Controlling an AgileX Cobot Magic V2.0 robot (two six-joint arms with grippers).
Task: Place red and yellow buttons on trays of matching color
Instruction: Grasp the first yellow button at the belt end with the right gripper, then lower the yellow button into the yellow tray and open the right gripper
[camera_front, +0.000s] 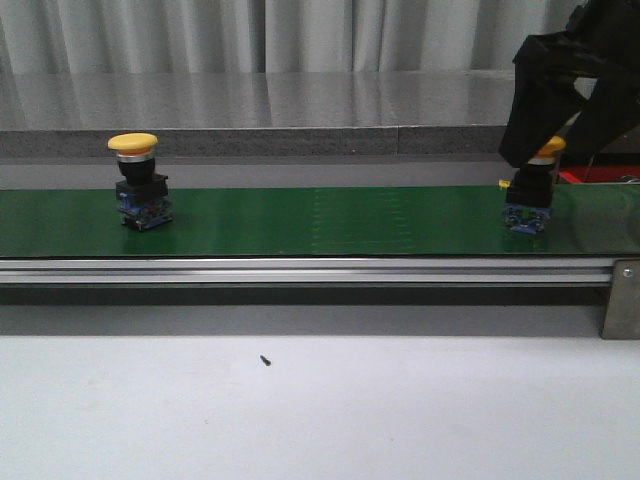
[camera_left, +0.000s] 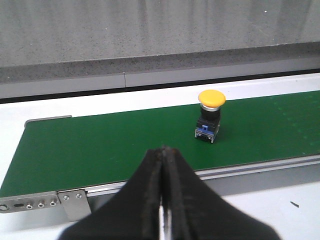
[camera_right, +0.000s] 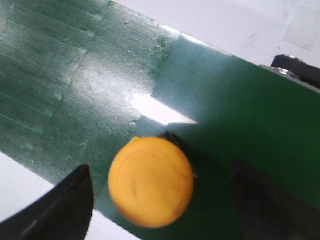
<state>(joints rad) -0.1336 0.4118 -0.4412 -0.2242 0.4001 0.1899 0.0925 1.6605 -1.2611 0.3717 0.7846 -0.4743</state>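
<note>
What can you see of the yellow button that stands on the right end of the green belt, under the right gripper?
The yellow push button has a round, smooth, domed yellow cap that looks like plastic, on a black body with a blue base. It stands upright on the green conveyor belt, near its right end. The right gripper is over it, open, with one finger on each side of the cap; neither finger appears to touch it. Part of the cap is hidden by the gripper in the front view.
</note>
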